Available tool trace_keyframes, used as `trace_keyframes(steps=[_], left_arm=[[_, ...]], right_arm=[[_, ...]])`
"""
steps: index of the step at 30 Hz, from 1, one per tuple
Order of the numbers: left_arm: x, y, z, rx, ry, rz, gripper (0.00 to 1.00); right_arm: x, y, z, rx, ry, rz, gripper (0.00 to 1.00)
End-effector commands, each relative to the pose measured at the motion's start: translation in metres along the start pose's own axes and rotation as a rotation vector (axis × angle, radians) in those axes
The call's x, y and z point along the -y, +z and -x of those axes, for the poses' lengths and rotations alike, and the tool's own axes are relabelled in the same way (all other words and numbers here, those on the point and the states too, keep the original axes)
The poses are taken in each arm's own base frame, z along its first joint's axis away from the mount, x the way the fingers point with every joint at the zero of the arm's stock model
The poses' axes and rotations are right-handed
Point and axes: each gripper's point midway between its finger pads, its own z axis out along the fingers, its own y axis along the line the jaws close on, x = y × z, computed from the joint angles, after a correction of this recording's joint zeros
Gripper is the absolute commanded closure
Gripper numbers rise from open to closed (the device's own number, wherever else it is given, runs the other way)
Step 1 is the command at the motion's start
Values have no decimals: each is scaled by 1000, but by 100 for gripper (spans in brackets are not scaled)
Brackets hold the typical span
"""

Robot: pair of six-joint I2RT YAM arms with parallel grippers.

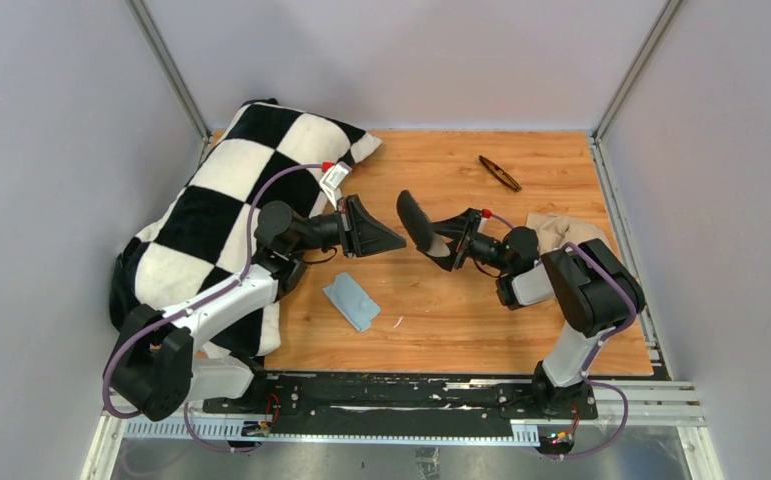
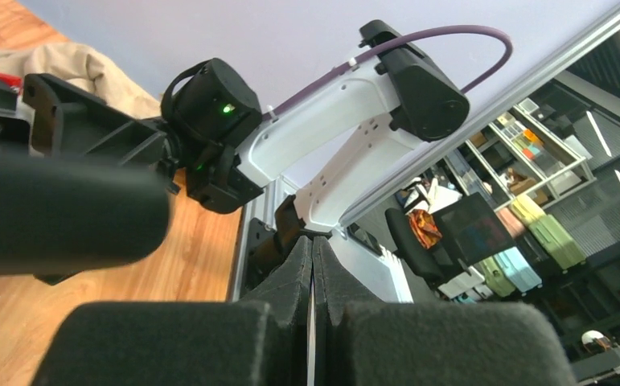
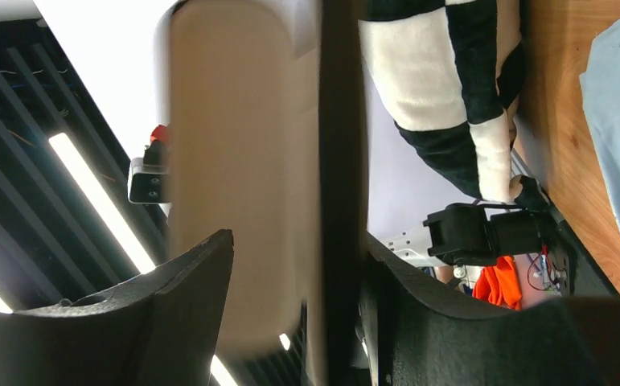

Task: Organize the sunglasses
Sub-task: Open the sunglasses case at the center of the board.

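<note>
Sunglasses [image 1: 499, 173] are lying folded on the far right part of the wooden bench [image 1: 461, 320], well apart from both arms. The right pincer [image 1: 448, 243] is grasping the black case [image 1: 416, 222] over the middle of the bench, and the case's beige lining is showing between the fingers in the right wrist view. The left pincer [image 1: 397, 243] is hanging clenched on nothing, pointing right toward the case. A light blue cloth [image 1: 351, 301] is lying near the left arm, just beside a checkered cushion [image 1: 231, 190].

Wooden table [image 1: 441, 330] with sunglasses [image 1: 499, 173], blue cloth [image 1: 351, 301], checkered pillow [image 1: 231, 200]
</note>
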Motion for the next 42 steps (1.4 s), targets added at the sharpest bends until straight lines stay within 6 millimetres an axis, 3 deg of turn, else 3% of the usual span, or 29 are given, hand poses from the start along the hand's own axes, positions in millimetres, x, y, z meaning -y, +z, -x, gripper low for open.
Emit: trace_keyframes(steps=[1, 7, 16, 24, 26, 29, 31, 34, 37, 42], left_arm=[[-9, 2, -2, -24, 19, 31, 100], [-10, 2, -1, -21, 9, 41, 100], [-8, 2, 0, -17, 10, 44, 100], [-13, 1, 1, -15, 7, 88, 100], [-17, -1, 0, -18, 5, 123, 100], [-26, -6, 1, -14, 12, 196, 100], [-34, -10, 1, -13, 12, 257, 100], [-46, -19, 0, -9, 21, 359, 100], [-58, -30, 1, -13, 38, 475, 100], [-73, -55, -1, -28, 48, 663, 100]], right_arm=[[-9, -2, -15, -48, -103, 32, 40], [-1, -6, -12, -41, -135, 18, 69], [16, -9, -10, -38, -155, -22, 99], [49, -15, -8, -45, -187, -161, 100], [61, -18, -8, -57, -268, -240, 100], [89, -34, -1, -46, -377, -494, 100], [97, -52, 8, -23, -503, -718, 100], [92, -64, 21, -17, -622, -872, 100], [101, -65, 25, -67, -644, -939, 100], [115, -47, 29, -95, -673, -1018, 100]])
